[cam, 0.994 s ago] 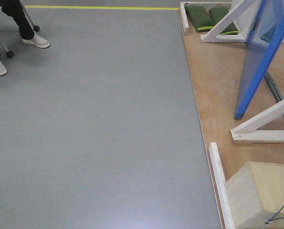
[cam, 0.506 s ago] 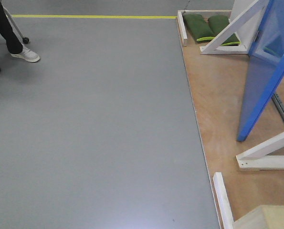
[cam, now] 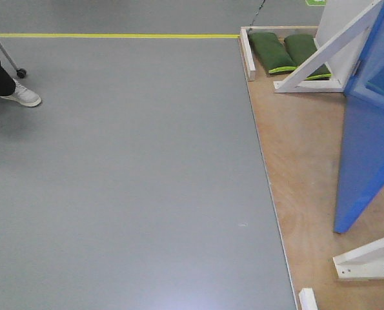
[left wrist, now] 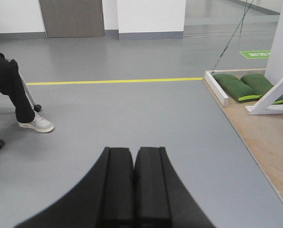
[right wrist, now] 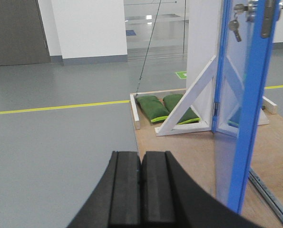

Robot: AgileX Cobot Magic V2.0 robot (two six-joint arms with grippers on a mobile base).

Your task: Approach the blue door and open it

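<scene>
Open grey floor [cam: 127, 161] ahead; white brace [cam: 327, 49] flanks the blue door [cam: 369, 142].

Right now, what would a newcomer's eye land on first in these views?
The blue door dominates the right side, standing on the wooden platform. In the right wrist view, keys hang beside its handle. Two green bags lie at the platform's far corner.

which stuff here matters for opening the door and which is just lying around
For the job:
blue door
left gripper, shut
right gripper, shut

Just lying about:
green sandbags
white brace
yellow floor line
someone's shoe
</scene>
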